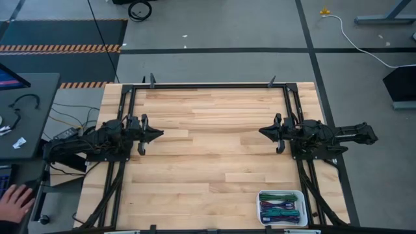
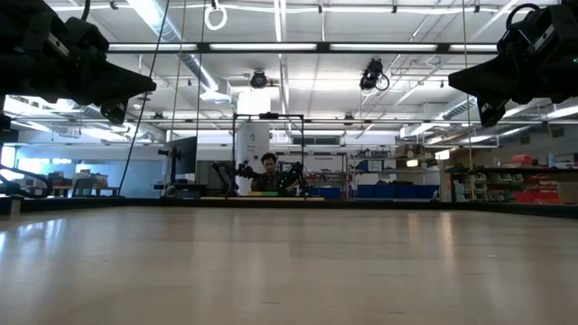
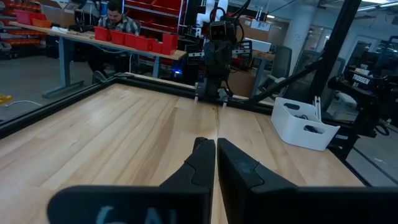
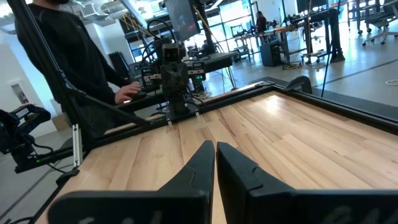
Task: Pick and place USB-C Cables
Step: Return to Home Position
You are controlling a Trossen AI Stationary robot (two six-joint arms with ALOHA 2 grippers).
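The USB-C cables [image 1: 281, 209] lie as several thin coloured bundles, teal, green, purple and magenta, in a white tray [image 1: 262, 194] near the table's near right corner. My left gripper [image 1: 160, 134] hovers shut over the table's left side, fingers level and pointing right; its shut fingertips [image 3: 216, 146] show in the left wrist view. My right gripper [image 1: 261, 130] hovers shut over the right side, pointing left, fingertips [image 4: 215, 148] closed. Both are far from the tray and hold nothing.
A black metal frame [image 1: 208, 85] runs along the table's far edge and both sides. The wooden top [image 1: 208, 162] between the arms is bare. A person's hand [image 1: 14, 201] rests at a desk beyond the left edge. A person stands behind the left arm [image 4: 74, 56].
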